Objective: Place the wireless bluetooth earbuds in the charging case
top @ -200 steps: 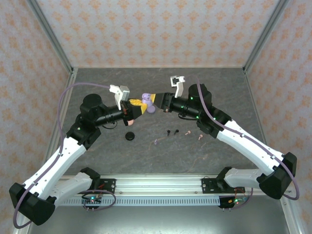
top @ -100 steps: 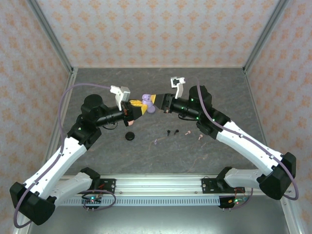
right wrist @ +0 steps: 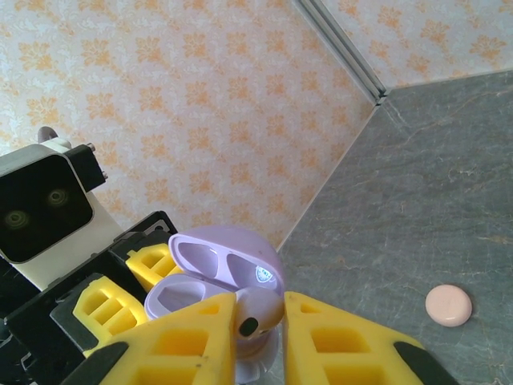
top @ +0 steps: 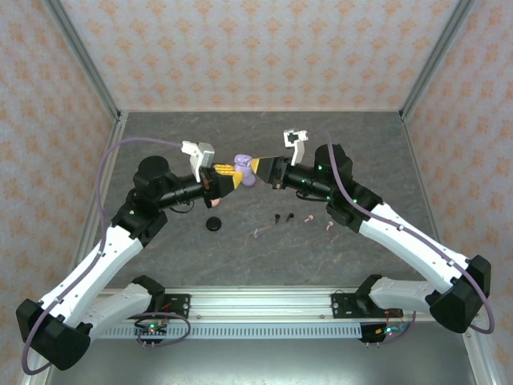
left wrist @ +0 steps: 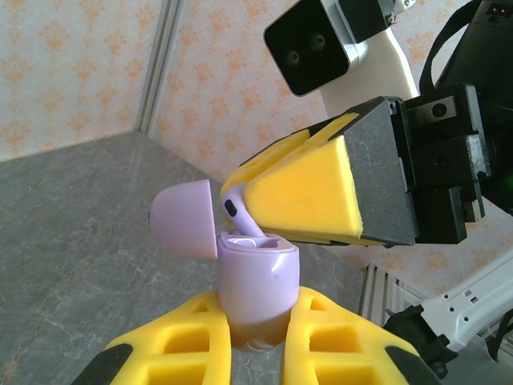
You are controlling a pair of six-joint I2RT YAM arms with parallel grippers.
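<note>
While the left gripper (left wrist: 258,325) clamped the lilac charging case (left wrist: 256,277) upright by its base, lid (left wrist: 186,218) flipped open, the right gripper (right wrist: 258,319) was pinched tight on a lilac earbud (left wrist: 235,208), its stem right at the case's mouth. Both were held up in mid-air. Down on the table (top: 361,144), two black earbuds (top: 278,217), two pink earbuds (top: 309,218) and a lone lilac bud (top: 256,233) lay loose near a black puck (top: 213,224).

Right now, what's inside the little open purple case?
A lilac earbud, pinched by the right gripper, pokes stem-first into the lilac plastic charging case. The case's walls hide its bottom and any second bud.
</note>
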